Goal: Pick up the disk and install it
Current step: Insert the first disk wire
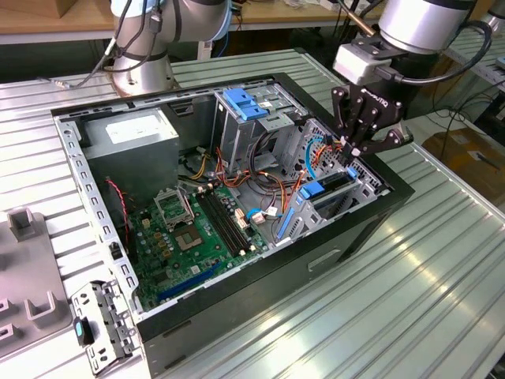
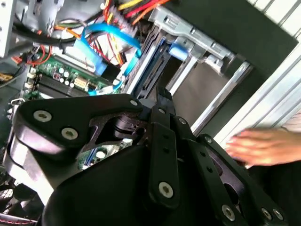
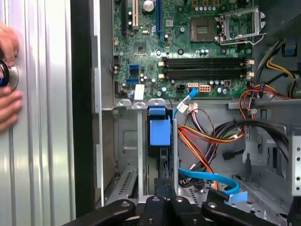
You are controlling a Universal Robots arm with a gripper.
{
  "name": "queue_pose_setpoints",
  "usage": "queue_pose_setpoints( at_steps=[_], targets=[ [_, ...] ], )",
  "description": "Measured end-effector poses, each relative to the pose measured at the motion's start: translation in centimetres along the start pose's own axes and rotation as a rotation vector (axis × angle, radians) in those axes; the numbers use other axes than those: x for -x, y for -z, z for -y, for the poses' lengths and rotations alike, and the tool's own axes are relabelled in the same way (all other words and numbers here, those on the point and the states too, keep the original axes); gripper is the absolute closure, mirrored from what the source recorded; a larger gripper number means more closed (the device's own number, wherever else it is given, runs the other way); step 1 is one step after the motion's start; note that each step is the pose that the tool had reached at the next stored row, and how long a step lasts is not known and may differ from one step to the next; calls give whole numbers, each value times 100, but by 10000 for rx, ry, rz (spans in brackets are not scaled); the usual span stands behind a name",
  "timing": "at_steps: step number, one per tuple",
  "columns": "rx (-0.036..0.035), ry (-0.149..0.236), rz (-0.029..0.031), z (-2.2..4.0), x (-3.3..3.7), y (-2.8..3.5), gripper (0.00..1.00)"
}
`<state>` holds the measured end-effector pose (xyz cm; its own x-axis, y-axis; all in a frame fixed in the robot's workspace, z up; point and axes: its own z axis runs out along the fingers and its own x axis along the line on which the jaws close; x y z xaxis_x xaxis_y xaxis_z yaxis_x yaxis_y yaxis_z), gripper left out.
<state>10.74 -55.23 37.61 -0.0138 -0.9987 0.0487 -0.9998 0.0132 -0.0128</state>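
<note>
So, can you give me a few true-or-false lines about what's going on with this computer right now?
The computer case lies open, motherboard showing. True.
The gripper hangs over the grey power supply box. False: it is at the drive bay, toward the exterior view's right.
A person's hand is over the table beside the case. True.
The disk lies outside the case. False: it sits on edge in the drive bay.

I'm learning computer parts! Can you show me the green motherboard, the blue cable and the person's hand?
motherboard (image 3: 146,52), first wrist view, on the green board surface.
blue cable (image 3: 202,175), first wrist view, middle of its length.
hand (image 2: 263,146), second wrist view, its middle.
</note>
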Motion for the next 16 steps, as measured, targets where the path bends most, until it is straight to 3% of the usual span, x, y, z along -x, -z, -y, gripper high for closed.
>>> queue_pose_setpoints(
  at_steps=[2,4,5,6,10,12,14,16],
  targets=[
    [-18,467,5,1,0,7,89],
    [6,848,23,3,-1,64,89],
    [11,939,72,67,10,66,89],
    [26,940,68,140,36,55,89],
    [54,941,71,320,112,28,89],
    [61,944,73,439,195,21,89],
    [58,1093,74,453,210,21,89],
    [29,1714,78,453,210,21,89]
  ],
)
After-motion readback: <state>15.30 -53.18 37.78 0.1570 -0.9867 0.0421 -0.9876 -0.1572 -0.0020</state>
